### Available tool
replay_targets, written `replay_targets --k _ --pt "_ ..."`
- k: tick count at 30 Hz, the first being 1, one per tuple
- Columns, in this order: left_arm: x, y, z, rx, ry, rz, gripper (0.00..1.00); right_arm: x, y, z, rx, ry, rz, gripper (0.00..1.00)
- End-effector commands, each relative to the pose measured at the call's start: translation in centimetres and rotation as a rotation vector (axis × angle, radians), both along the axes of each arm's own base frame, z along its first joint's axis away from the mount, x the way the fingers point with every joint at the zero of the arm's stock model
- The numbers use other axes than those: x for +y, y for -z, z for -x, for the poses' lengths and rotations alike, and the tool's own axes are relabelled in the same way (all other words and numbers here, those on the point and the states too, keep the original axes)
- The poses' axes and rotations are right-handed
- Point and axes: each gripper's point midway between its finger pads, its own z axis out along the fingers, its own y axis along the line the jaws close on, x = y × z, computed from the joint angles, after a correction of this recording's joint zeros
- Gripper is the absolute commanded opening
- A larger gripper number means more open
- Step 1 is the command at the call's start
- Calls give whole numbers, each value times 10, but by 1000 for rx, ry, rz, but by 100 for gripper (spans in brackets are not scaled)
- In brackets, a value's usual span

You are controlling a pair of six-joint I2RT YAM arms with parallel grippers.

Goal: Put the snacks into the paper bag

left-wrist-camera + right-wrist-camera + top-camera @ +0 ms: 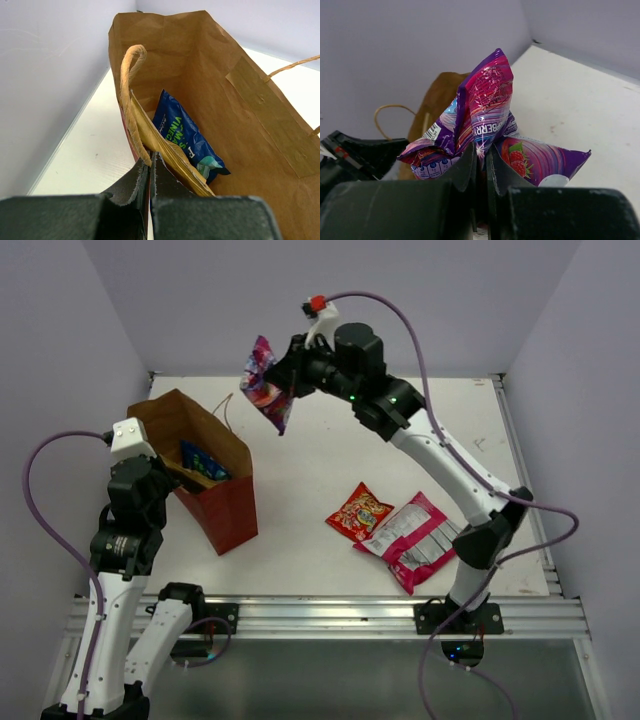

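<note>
The paper bag (222, 502) stands open at the left, red-brown outside and kraft inside (240, 130). A dark blue packet (185, 132) stands inside it. My left gripper (150, 162) is shut on the bag's near rim beside a string handle (129, 80). My right gripper (482, 157) is shut on the purple packet (485, 107), holding it in the air (265, 382) behind and right of the bag's mouth. The red packet (358, 512) and the pink-and-silver packet (415, 538) lie flat on the table to the right.
The white table (320, 450) is enclosed by lavender walls at the back and sides. A metal rail (330, 615) runs along the near edge with both arm bases. The bag's other handle (228, 410) sticks out at the back.
</note>
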Motion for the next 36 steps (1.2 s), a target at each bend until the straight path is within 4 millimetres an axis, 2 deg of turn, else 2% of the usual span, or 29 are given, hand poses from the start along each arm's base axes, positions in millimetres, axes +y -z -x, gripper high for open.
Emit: replay_targets --k 1,2,3,4,5,6,7,17,20,23,27,28,29,31,32,35,36 --pt "2 -10 -2 -40 -14 -5 0 70 -19 42 0 -251 -100 0" --pt "2 -10 -2 -40 -13 -7 0 86 -18 42 -4 -275 -104 0" --pt "2 -10 -2 -40 -12 -6 0 99 -16 53 4 -313 -104 0" --pt "1 -10 -2 -38 -10 -6 0 107 -13 56 17 -328 -101 0" --pt "1 -10 -2 -40 -9 -6 0 112 -20 60 6 -344 -116 0" --pt "2 -11 -2 -41 -12 -6 0 121 -9 59 23 -355 -107 0" --pt "2 -11 -2 -43 -10 -7 0 128 -8 64 29 -371 -115 0" --pt "2 -10 -2 -41 -11 -8 0 162 16 74 108 -480 -163 0" --pt "2 -11 -2 -45 -13 -6 0 173 43 73 161 -494 -133 2" --pt "2 -10 -1 -44 -13 -8 0 185 82 74 229 -510 -87 3" --pt "2 -10 -1 -46 -13 -8 0 195 110 77 268 -521 -49 4" --pt "2 -11 -1 -47 -13 -7 0 196 113 78 272 -525 -44 7" --pt "2 -10 -1 -46 -13 -8 0 197 113 77 267 -526 -44 19" --pt "2 -11 -1 -47 -13 -7 0 198 113 77 262 -529 -38 47" --pt "2 -10 -1 -44 -12 -9 0 197 109 77 250 -528 -42 70" --pt "2 -9 -1 -44 -14 -10 0 194 92 79 199 -536 -55 78" --pt "2 -9 -1 -42 -14 -10 0 189 79 81 173 -542 -68 81"
